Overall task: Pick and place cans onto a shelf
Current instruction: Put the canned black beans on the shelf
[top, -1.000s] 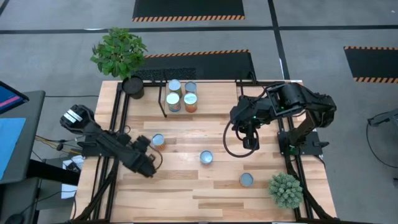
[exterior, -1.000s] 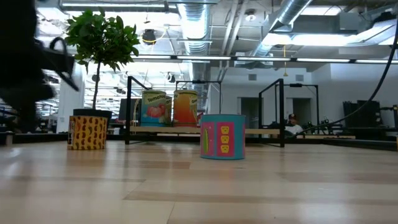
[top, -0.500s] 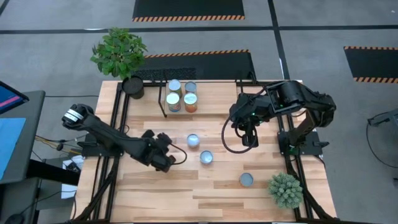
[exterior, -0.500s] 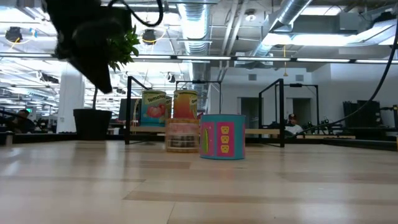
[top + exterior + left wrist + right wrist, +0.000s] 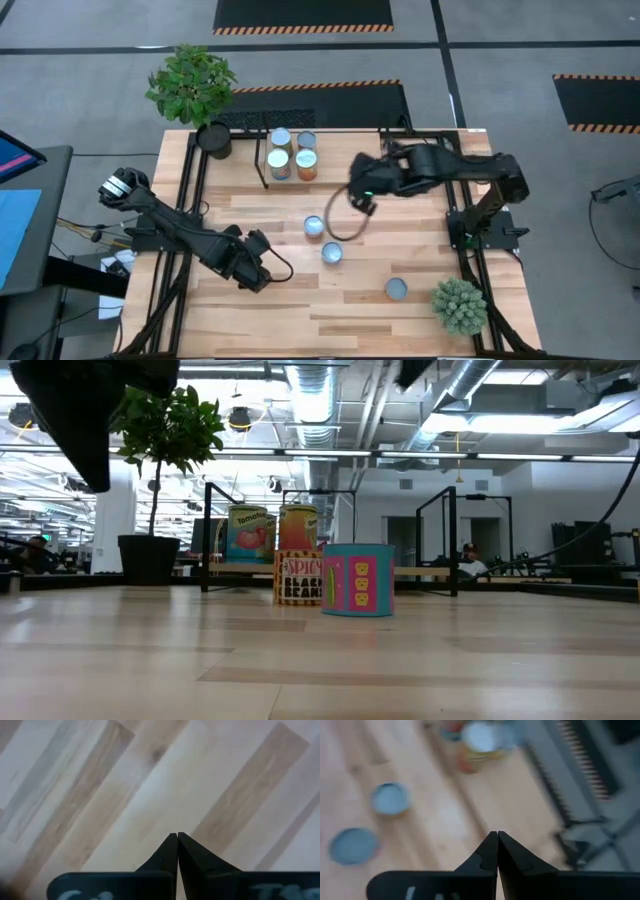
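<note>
Cans: four on the shelf (image 5: 262,168); three loose mid-tabletop (image 5: 340,310), nearest can (image 5: 314,227) upright. Likely rigid, smooth, moderately heavy; grip across the side wall, mid-height. Left hand (image 5: 262,280) closed, empty; right hand (image 5: 362,205) closed, empty, near it.

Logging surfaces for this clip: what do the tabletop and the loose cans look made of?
The tabletop looks like pale, lightly finished wooden planks, with visible grain and seams. The loose cans look like metal tins with dull silvery lids; printed labels wrap their sides, probably paper.
</note>
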